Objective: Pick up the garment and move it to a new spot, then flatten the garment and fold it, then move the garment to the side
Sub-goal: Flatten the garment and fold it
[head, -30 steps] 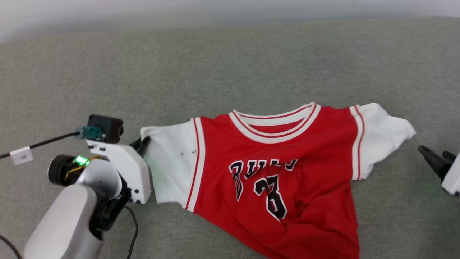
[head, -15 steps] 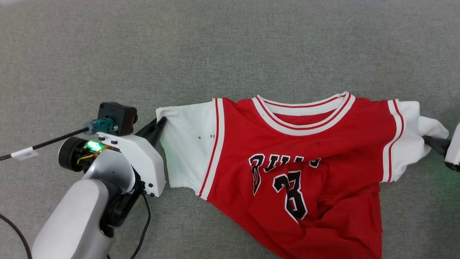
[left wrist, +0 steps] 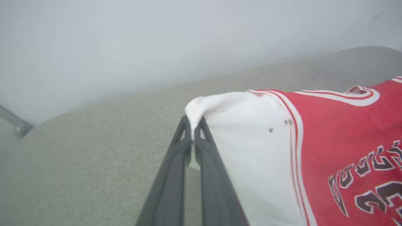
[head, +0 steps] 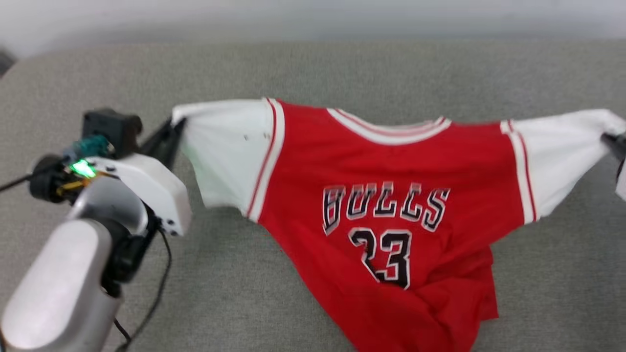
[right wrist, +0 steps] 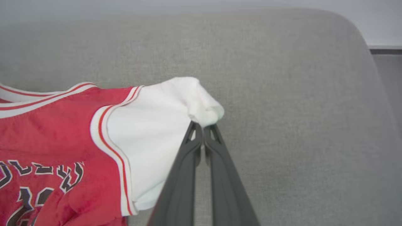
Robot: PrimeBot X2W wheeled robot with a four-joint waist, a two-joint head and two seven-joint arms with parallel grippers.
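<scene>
1. Since a second ago the right hand point(right wrist: 203, 127) has closed. Then it stood open, clear of the garment point(head: 303, 161); now its two fingers press together on the tip of the white right sleeve point(right wrist: 163, 106).
2. The left hand point(left wrist: 192, 125) is clamped the same way on the tip of the white left sleeve point(left wrist: 245, 125).
3. The garment hangs stretched between the two hands, shoulders raised above the grey bench point(head: 342, 63). Its lower part falls in folds low in the head view.
4. The front is now pulled flat, so the black, white-outlined "BULLS" point(head: 385, 201) over "23" point(head: 381, 254) reads whole. Earlier a fold hid part of both.
5. The left wrist view shows dark specks point(left wrist: 270, 129) on the sleeve beside the red-white trim.
6. The right wrist view shows the bench's rounded corner point(right wrist: 355, 25).
7. The head view shows a green light point(head: 82, 168) on the left wrist.
</scene>
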